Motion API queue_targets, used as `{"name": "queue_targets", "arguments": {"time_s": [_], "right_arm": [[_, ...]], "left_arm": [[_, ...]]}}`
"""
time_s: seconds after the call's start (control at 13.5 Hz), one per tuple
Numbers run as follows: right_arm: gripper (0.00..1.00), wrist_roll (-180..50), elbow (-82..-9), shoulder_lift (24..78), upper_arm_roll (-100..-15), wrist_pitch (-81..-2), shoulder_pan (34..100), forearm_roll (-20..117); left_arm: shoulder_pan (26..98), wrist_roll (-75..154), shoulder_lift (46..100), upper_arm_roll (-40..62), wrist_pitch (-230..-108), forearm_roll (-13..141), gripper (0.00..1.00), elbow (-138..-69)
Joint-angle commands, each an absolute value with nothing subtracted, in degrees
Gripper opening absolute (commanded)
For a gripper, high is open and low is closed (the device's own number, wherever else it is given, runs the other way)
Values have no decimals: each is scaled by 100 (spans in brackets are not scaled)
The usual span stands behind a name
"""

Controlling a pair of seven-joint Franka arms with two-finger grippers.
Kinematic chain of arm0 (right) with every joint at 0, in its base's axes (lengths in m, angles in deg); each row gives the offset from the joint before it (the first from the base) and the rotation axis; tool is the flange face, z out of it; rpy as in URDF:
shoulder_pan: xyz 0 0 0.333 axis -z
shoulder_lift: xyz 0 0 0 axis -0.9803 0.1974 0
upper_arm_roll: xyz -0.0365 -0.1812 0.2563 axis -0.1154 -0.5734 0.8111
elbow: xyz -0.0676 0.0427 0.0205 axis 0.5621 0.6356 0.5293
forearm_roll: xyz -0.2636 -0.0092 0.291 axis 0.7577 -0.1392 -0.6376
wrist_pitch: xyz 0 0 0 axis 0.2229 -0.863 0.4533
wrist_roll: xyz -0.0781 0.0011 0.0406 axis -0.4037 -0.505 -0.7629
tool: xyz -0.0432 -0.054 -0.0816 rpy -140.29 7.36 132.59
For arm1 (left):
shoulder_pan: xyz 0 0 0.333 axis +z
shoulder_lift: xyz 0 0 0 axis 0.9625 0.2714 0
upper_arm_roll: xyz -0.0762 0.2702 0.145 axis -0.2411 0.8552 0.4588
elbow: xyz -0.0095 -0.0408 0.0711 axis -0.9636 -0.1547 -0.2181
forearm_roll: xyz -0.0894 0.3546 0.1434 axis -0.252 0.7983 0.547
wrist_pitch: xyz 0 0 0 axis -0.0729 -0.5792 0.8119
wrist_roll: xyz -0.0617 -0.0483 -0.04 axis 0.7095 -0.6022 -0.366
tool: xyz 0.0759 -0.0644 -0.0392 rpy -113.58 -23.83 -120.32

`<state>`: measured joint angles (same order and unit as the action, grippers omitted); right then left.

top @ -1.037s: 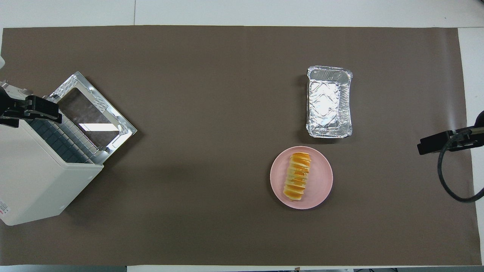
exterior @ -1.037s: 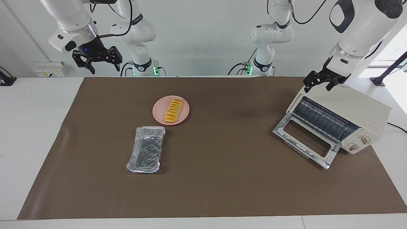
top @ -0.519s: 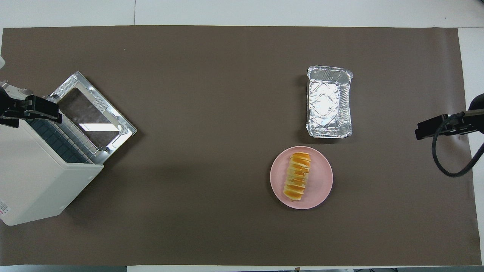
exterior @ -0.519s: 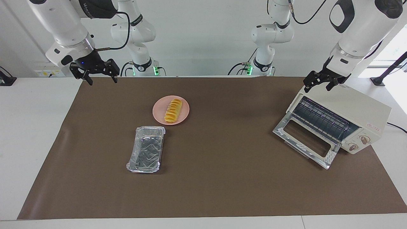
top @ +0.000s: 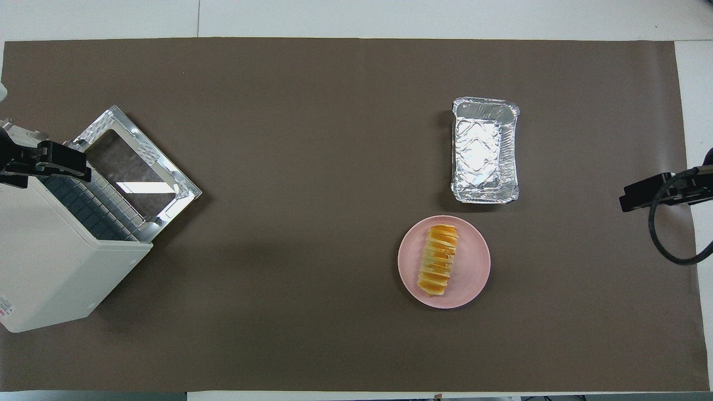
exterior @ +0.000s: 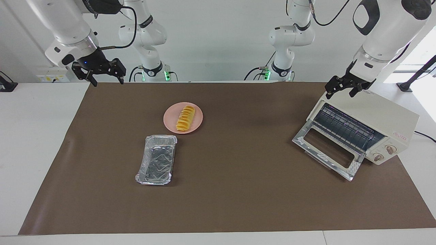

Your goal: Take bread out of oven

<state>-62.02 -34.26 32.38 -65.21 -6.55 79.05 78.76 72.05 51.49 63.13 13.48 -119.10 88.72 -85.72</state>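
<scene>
The bread [exterior: 185,118] lies on a round pink plate [exterior: 169,119] on the brown mat; it also shows in the overhead view [top: 438,259]. The cream-white oven [exterior: 385,114] stands at the left arm's end of the table with its glass door [exterior: 326,149] dropped open, and its rack looks bare. It shows in the overhead view too [top: 50,267]. My left gripper [exterior: 341,92] is open and empty, over the oven's top front corner [top: 47,164]. My right gripper [exterior: 105,80] is open and empty, up in the air over the mat's edge at the right arm's end [top: 660,192].
A silver foil tray [exterior: 144,163] sits empty on the mat, beside the plate and farther from the robots [top: 458,150]. A black cable [top: 660,245] hangs from the right gripper. Two more arms stand still at the table's robot end.
My right gripper has come down a little and shifted slightly over the mat's edge. The left gripper, bread, plate, tray and oven have not moved.
</scene>
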Motion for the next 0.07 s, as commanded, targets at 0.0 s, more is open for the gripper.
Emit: {"name": "queue_targets", "arguments": {"time_s": [0.0], "right_arm": [[100,-6263,-3324,3272,-6446,-547,8029,7917]], "left_arm": [[7258,5210,6287,1342,-11887,8760,100,-8545]]}}
